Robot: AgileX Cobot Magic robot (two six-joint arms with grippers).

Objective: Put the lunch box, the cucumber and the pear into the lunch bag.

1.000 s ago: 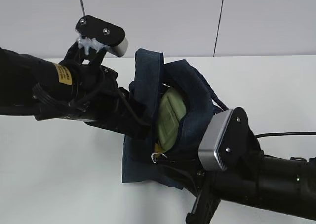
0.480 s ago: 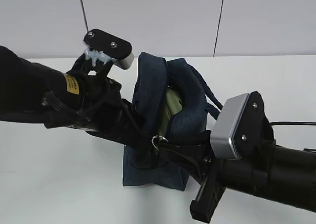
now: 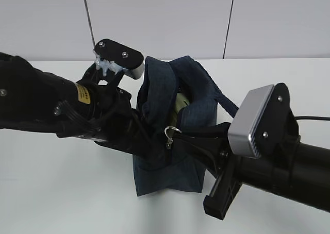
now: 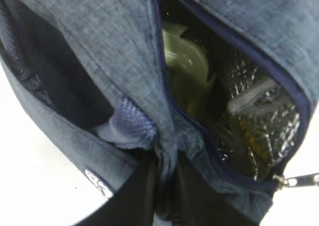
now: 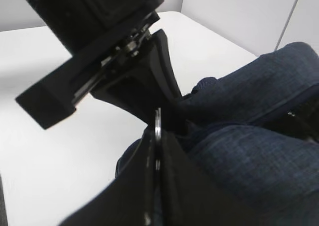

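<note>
The navy lunch bag stands on the white table between both arms, its top zipper partly open. My left gripper is shut on a fold of the bag's fabric beside the opening. My right gripper is shut on the silver ring pull, which shows edge-on as the ring pull between its fingers. Inside the bag, the lunch box with its sage-green lid stands on edge against the silver lining; a sliver of the lunch box shows from outside. The cucumber and the pear are hidden.
The bag's corded handle hangs over its far right side. The left arm's black wrist fills the top of the right wrist view. Bare white table lies to the front left, and a grey wall stands behind it.
My right gripper has drawn the ring pull up and to the right, narrowing the opening so less of the lunch box shows. The bag's top now sits slightly lower. My left gripper keeps its hold.
</note>
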